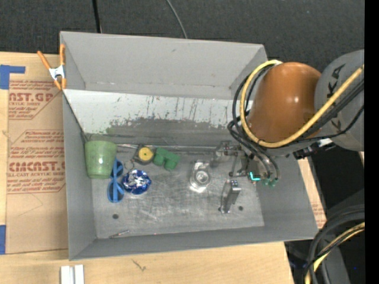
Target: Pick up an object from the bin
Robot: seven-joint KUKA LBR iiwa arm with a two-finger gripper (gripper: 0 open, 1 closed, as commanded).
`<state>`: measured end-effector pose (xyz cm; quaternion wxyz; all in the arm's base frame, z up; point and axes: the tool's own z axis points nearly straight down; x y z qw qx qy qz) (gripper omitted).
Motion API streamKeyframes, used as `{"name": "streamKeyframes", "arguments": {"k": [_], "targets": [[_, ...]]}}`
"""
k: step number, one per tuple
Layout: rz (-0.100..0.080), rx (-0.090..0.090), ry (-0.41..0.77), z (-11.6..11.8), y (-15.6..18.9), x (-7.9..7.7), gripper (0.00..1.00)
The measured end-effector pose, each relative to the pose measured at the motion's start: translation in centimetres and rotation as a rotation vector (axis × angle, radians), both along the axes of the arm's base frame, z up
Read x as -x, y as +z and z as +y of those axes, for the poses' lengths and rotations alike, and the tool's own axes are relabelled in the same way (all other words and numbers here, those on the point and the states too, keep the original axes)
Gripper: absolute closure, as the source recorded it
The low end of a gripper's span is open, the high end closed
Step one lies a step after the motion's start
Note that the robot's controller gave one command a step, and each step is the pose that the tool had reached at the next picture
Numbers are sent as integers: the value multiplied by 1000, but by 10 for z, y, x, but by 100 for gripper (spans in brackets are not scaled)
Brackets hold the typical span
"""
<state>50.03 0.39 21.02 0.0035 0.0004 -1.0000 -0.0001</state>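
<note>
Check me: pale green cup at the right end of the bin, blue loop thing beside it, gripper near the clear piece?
No: the camera view shows the pale green cup at the left end of the bin, not the right. The rest holds: blue loop thing beside it, gripper near the clear piece.

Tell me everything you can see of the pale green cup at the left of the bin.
The cup is pale green and looks like translucent plastic, with a lighter rim. It sits at the left end of the floor of the bin, close to the left wall. A blue loop lies at its lower right edge, seemingly touching it. Whether it stands upright or tilted cannot be told.
</note>
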Motion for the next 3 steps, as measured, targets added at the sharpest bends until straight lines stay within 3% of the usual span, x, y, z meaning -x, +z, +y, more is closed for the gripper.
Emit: {"name": "streamKeyframes", "arguments": {"k": [1, 2, 3], "targets": [[-27, -3, 451, -21, -135, -78, 0], [-3, -4, 448, -19, -110, 11, 0], [-12, 2, 533, -93, -110, -57, 0]]}}
